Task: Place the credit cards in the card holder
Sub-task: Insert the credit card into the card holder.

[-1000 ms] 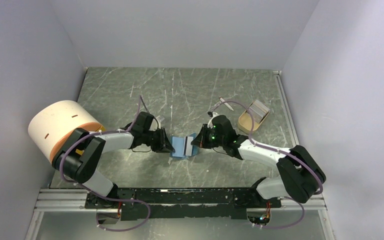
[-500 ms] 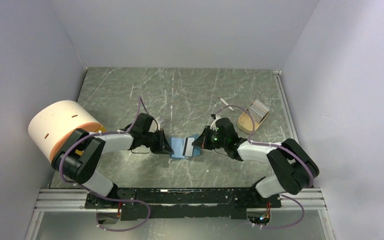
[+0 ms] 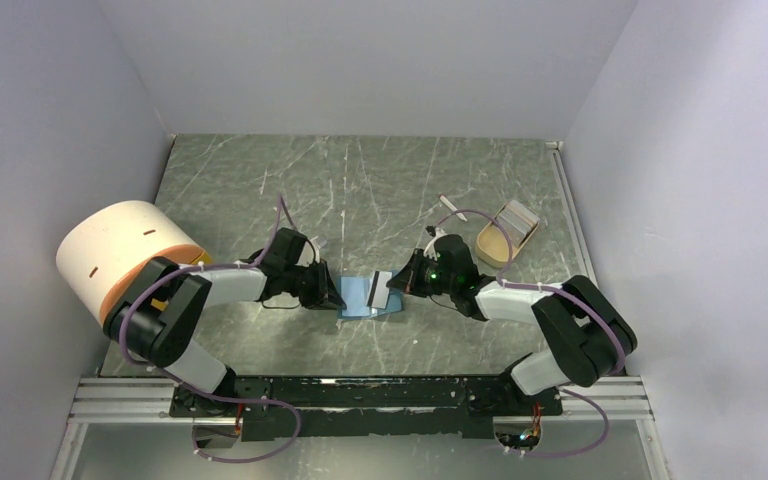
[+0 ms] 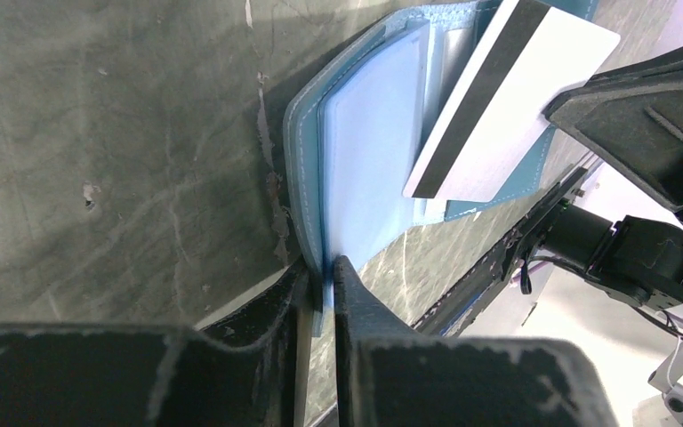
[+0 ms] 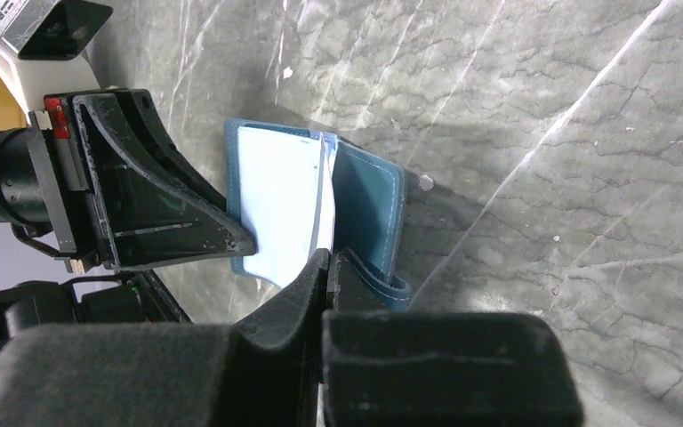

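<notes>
The teal-blue card holder (image 3: 362,300) lies open on the marble table between both arms. My left gripper (image 4: 322,277) is shut on the edge of its left flap, next to the pale blue slots (image 4: 369,151). My right gripper (image 5: 327,262) is shut on a white credit card (image 4: 516,98) with a black stripe. It holds that card tilted over the open holder (image 5: 369,200), the card's lower end at the fold. From the right wrist the card (image 5: 323,209) shows edge-on. Seen from above, the right gripper (image 3: 397,285) and left gripper (image 3: 332,292) face each other across the holder.
A small tan tray (image 3: 507,235) stands at the back right with a thin white stick (image 3: 450,207) beside it. A large white and orange cylinder (image 3: 125,250) sits at the left edge, by the left arm's elbow. Grey walls close in the table.
The right gripper has tilted the card down and to the left over the holder. The holder's right flap has dropped flatter. The left gripper has stayed on the left flap.
</notes>
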Robot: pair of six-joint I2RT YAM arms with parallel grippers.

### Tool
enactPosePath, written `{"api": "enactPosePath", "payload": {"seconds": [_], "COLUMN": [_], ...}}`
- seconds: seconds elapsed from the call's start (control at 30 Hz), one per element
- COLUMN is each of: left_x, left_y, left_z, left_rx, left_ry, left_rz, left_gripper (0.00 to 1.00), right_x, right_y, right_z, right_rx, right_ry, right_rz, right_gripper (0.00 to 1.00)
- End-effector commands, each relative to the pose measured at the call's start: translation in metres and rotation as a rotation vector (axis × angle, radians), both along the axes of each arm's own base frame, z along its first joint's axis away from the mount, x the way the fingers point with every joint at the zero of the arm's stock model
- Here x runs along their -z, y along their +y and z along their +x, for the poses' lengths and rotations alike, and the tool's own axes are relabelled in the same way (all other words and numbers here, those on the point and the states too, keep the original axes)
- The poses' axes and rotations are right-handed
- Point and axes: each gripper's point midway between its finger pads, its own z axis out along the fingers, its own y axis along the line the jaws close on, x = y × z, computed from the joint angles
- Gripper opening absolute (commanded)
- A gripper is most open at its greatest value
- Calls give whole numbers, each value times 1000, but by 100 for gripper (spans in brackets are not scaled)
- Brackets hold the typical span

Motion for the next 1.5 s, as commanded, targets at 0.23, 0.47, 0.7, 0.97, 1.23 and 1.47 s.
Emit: {"api": "enactPosePath", "payload": {"seconds": [0.23,0.47,0.7,0.97,1.23,1.47], "left_x": [13,12,12,7,-10,-24], "left_y": [3,2,1,-4,-15,-24], "left_z": [-8,-7,-7,-7,-8,-13], "left_rx": [22,25,27,39,59,75], "left_ry": [9,7,10,14,4,8], "left_rz": [21,15,13,-19,-112,-207], "left_gripper": [17,17,18,20,25,32], "right_x": [17,21,27,38,36,35], "right_y": [4,11,11,22,31,9], "right_z": [-6,-13,-19,-21,-16,-13], "right_rx": [-49,-97,-126,-194,-198,-114], "right_ry": [35,60,71,120,114,117], "right_rz": [4,1,-14,-25,-74,-183], "right_gripper": [0,0,0,0,15,37]}}
